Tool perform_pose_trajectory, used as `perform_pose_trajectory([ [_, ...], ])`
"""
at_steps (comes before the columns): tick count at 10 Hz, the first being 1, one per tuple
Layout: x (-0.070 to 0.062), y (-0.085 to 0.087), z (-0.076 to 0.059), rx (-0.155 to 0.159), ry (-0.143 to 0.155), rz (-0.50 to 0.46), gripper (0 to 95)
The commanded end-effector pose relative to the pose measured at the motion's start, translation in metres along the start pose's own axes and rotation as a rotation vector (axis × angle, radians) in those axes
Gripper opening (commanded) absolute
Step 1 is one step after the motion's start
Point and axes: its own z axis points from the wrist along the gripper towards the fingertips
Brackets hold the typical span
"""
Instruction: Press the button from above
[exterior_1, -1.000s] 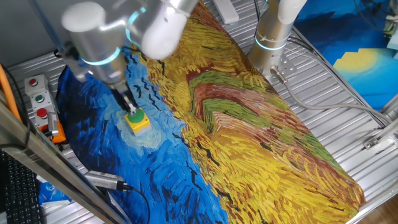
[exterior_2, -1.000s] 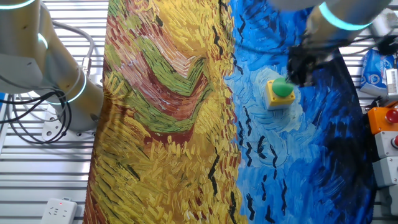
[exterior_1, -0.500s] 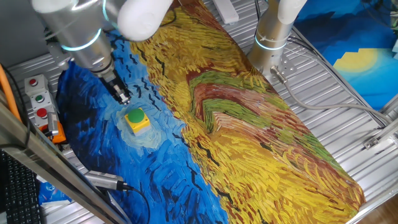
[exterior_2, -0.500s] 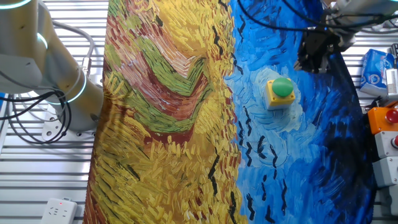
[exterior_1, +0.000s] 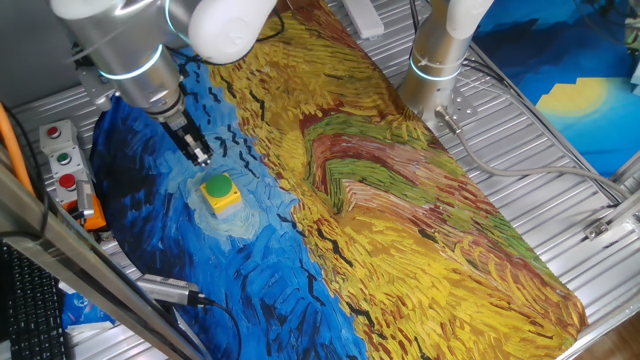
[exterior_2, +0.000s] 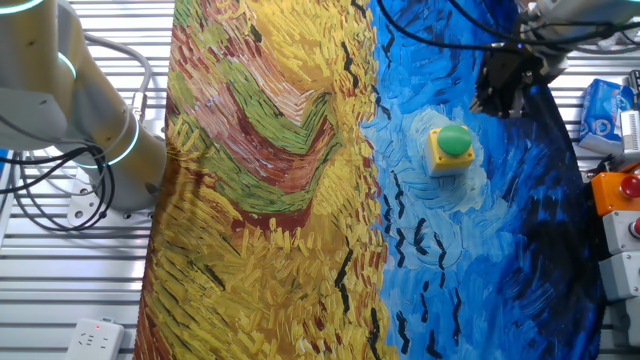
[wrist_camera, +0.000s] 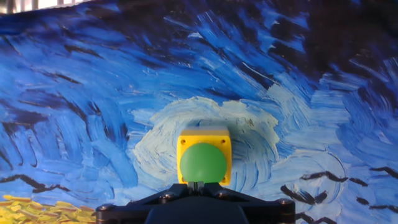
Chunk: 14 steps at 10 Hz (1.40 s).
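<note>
Green, one button (exterior_1: 220, 190) sits alone under one raised tool (exterior_1: 199, 155), whose fingers are closed.

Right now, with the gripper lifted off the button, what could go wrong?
1. The button sits loose on a painted cloth; an off-centre push could tip or slide it.
2. The gripper hangs beside the dome, not over it, so coming straight down would miss.
3. The grey control box is nearby; a wide swing could hit it.

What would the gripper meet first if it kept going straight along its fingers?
Probably the green button, which sits centred just ahead of the gripper in the hand view; depth is unclear, so it might clip the dome's edge.
</note>
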Motion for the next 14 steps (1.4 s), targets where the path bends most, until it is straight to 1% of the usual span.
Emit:
perform_pose_trajectory([
  [1,0.0015,-0.0003,0.0000,-0.001,0.004,-0.009,0.0],
  [5,0.0034,-0.0012,0.0015,-0.004,0.008,-0.022,0.0],
  [14,0.0035,-0.0010,0.0013,-0.004,0.011,-0.013,0.0],
])
